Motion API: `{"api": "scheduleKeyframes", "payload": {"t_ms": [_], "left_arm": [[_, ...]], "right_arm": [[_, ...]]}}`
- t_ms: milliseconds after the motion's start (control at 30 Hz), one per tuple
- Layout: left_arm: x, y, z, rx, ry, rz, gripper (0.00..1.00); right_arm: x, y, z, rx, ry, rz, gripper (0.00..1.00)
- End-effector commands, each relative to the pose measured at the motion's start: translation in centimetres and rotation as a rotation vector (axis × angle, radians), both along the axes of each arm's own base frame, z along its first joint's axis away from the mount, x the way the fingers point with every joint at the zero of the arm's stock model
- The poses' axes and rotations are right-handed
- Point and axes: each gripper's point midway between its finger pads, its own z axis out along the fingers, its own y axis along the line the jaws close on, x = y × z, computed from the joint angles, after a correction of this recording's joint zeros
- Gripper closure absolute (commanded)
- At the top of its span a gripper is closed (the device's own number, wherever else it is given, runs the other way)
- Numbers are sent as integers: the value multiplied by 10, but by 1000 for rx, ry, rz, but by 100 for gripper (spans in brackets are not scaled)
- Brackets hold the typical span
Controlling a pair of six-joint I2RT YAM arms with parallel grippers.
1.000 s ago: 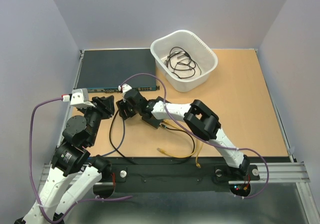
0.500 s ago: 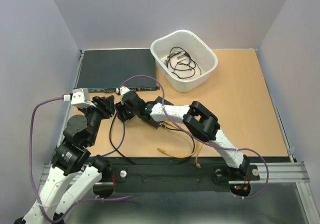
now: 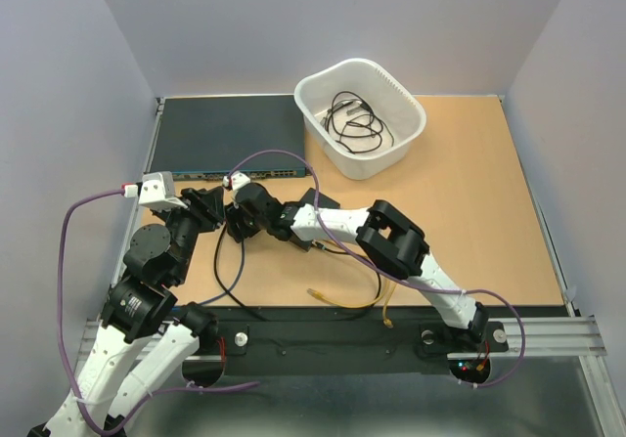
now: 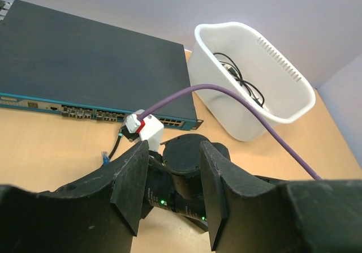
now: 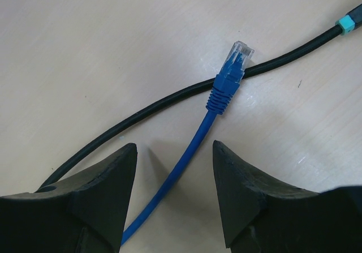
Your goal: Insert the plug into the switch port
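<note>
While the left gripper [image 4: 174, 151] and the right gripper [image 5: 175, 151] both stand open and empty, the plug [image 5: 237, 55] on its blue cable [image 5: 192, 145] lies on the table [image 5: 85, 38] across a black cable [image 5: 141, 114], just ahead of the right gripper's fingers, near the dark rack unit [image 4: 73, 55] at far left.

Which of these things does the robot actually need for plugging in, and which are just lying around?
Likely for the job:
- blue cable's plug
- right claw, open above it

Lying about:
- white tub holding black cords
- yellow cable
- thick black cable under the blue one

The socket itself is likely one of the ports on the dark rack unit's front edge.
</note>
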Motion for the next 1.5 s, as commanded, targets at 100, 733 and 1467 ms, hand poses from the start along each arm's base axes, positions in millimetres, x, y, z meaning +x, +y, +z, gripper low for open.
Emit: {"api": "scheduleKeyframes", "payload": {"t_ms": [100, 733, 1467], "left_arm": [[2, 4, 3, -2, -18, 21, 48], [2, 5, 1, -1, -11, 27, 49], [1, 6, 2, -4, -13, 30, 48]], "right_arm": [[-6, 17, 11, 40, -18, 19, 39], [14, 6, -13, -67, -92, -115, 60], [32, -70, 106, -92, -329, -321, 100]]}}
